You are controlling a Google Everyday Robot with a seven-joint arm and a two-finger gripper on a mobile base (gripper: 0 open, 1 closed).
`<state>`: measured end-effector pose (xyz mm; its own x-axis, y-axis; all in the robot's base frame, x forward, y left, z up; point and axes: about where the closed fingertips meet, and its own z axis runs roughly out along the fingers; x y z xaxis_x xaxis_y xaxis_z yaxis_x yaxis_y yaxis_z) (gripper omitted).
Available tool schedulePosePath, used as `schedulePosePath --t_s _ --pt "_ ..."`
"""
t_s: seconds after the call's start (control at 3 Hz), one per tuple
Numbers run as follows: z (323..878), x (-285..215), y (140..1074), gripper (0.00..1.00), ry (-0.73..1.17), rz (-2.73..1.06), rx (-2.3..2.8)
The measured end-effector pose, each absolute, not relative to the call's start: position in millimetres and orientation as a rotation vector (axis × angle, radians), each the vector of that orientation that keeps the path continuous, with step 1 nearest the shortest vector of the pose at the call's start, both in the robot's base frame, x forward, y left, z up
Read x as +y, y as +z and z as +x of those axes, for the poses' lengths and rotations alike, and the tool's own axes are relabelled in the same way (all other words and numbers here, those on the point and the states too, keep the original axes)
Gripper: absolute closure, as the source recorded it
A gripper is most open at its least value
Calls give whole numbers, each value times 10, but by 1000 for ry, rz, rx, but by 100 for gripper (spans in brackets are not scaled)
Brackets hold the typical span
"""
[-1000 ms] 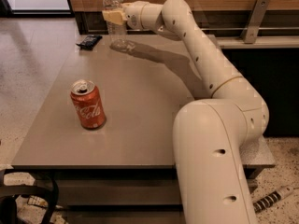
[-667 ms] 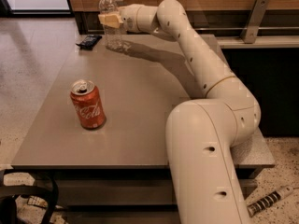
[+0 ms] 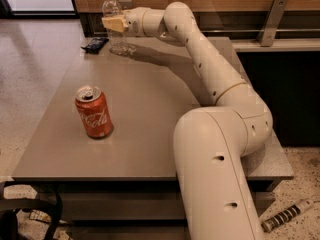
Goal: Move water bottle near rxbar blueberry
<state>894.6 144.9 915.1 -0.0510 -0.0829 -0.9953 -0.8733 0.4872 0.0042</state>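
The water bottle, clear with a white cap, stands upright at the far left of the grey table. My gripper is opening around the water bottle at its middle, so the label band is hidden. The rxbar blueberry, a flat dark bar, lies on the table just left of the bottle, near the far left corner. My arm reaches across the table from the front right.
A red Coca-Cola can stands upright on the near left part of the table. A wooden wall with a metal rail runs behind the table. Cables and dark gear lie on the floor at the lower left.
My gripper has carried the water bottle a little to the left, closer to the dark bar. The can has not moved.
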Motion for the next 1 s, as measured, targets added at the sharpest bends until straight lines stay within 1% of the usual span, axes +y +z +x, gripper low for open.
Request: schedulePosePath --t_s 0.67,1.0 --pt "8936 1521 9126 35 807 -880 1496" --pt "8930 1563 9111 5 812 -884 1496"
